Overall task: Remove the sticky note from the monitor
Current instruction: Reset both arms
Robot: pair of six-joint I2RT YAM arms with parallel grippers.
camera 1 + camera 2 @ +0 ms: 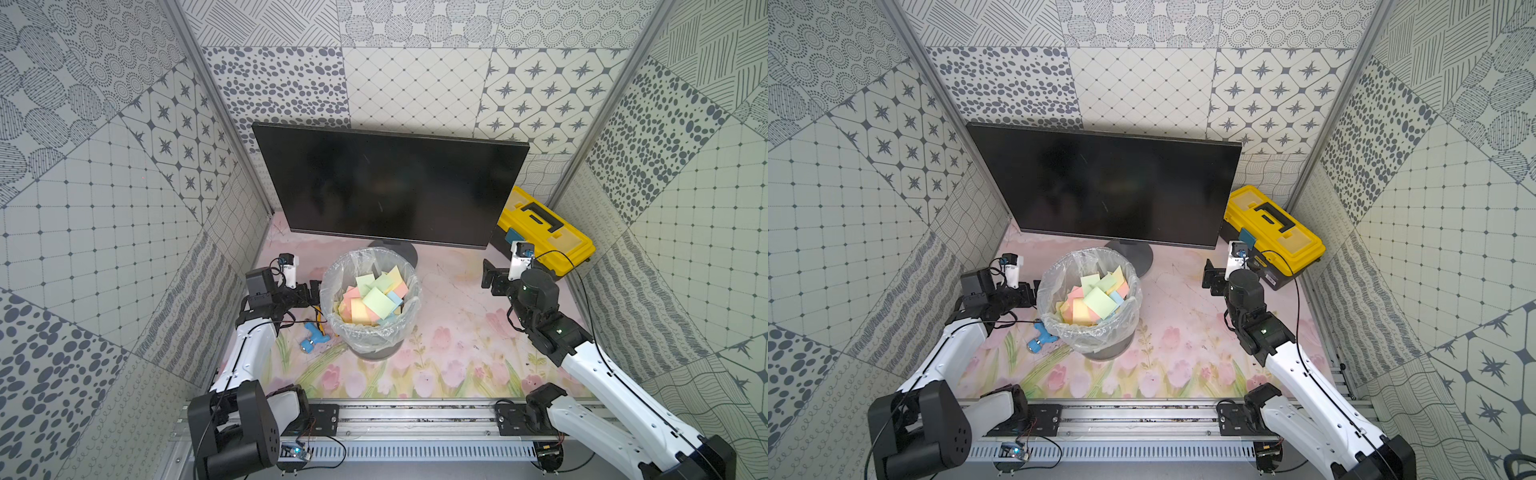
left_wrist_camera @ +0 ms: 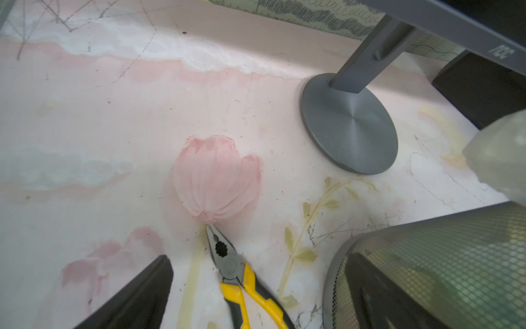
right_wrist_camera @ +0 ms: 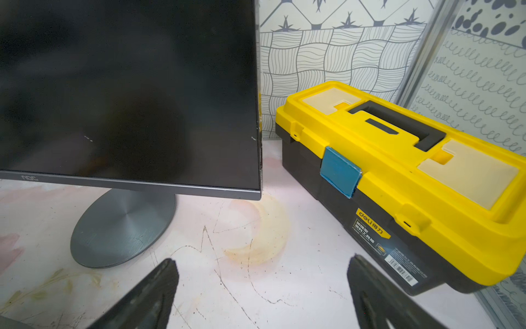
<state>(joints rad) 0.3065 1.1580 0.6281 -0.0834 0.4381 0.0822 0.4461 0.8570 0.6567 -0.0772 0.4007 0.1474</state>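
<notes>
- Monitor (image 1: 386, 187): upright at bench (image 1: 453, 324) rear, screen dark.
- Left jaws: wide, empty, beside the bin (image 1: 374, 338).
- Right jaws: wide, empty, near the toolbox (image 1: 540, 232).

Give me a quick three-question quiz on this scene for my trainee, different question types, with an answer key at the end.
1. True or false: a sticky note is on the large flat black monitor screen.
2. Which holds the pastel paper squares? A) the mesh waste bin with clear plastic liner; B) a yellow toolbox; C) a cardboard box.
3. Fill in: the left end effector and right end effector both stand ____.
Key: 1 false; 2 A; 3 open.
</notes>
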